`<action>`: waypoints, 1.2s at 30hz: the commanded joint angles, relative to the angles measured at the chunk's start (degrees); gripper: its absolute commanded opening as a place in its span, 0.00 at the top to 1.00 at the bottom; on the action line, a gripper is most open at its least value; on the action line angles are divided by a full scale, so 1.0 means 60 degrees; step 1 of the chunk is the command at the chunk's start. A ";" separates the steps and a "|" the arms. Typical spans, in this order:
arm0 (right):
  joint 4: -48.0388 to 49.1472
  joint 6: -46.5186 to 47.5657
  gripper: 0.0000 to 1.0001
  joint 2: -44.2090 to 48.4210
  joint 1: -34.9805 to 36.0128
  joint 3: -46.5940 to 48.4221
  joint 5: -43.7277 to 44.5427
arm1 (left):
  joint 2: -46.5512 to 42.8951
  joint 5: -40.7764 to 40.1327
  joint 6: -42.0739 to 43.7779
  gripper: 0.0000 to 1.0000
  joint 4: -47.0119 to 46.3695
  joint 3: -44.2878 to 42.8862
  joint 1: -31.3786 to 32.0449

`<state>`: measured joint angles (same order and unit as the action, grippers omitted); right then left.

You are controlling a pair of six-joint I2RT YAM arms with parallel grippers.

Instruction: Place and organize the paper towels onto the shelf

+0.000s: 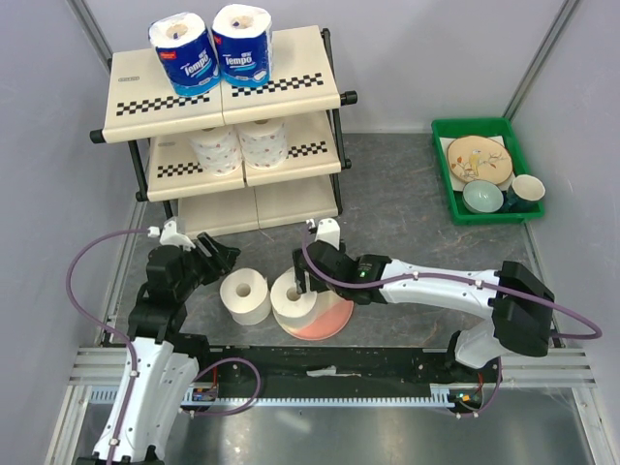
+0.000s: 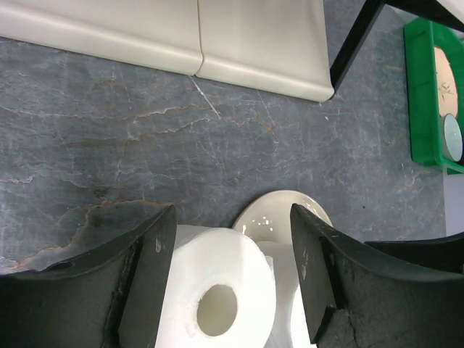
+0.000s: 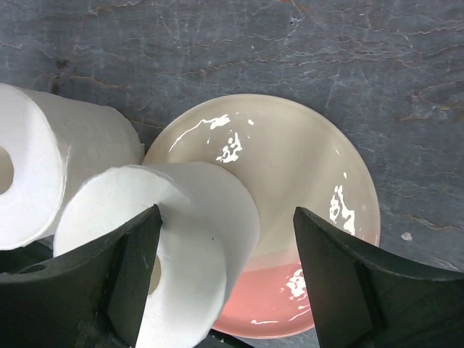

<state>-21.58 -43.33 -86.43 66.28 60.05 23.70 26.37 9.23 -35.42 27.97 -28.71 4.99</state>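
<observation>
- The step in hand, as I judge it, is to pick up the last two loose paper rolls. The shelf (image 1: pixel 291 68) in the upper left of the overhead view already carries two Tempo-wrapped rolls (image 1: pixel 184 50) on its top tier and two unwrapped rolls (image 1: pixel 262 143) on the middle one.
- The loose pair sits at lower centre, touching side by side. One roll on the table (image 1: pixel 244 295) stands on end, and one roll on the plate (image 1: pixel 295 298) stands upright on the pink-and-cream plate (image 1: pixel 334 320).
- My left gripper (image 1: pixel 221 254) is released, with its jaws part open. In its wrist view they straddle the table roll, whose hollow core faces the camera at the bottom centre.
- My right gripper (image 1: pixel 302 281) is also released. Its wrist view shows the plate roll against the left-hand finger (image 3: pixel 130 268), with the other finger standing clear over the plate.
- To do this well, I would centre each roll between the jaws before closing. I would squeeze gently, since soft paper crushes, and lift the right one straight up so the plate is not dragged.
- The rolls touch, so I would take one at a time or risk knocking the neighbour over.
- Both forearms reach inward from the bottom corners towards the centre, wrists pitched down at the table.
- The bottom tier (image 1: pixel 291 199) looks the natural place for them.
</observation>
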 commanded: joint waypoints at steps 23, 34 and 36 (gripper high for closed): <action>-0.0768 -0.0278 0.18 0.1325 0.0716 0.0069 0.0121 | 0.2270 0.1026 0.2871 0.00 0.4376 -0.4736 0.0545; -0.0724 -0.0468 0.18 0.1236 0.0833 -0.0062 0.0166 | 0.1610 -0.0220 0.0396 0.01 0.4024 -0.3271 0.0545; -0.0709 -0.0454 0.17 0.1266 0.0818 -0.0106 0.0209 | 0.1524 -0.0788 0.0264 0.00 0.4405 -0.3345 0.0559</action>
<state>-25.85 -45.28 -79.33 70.78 59.42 23.90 34.41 9.19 -29.39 51.37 -48.64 8.19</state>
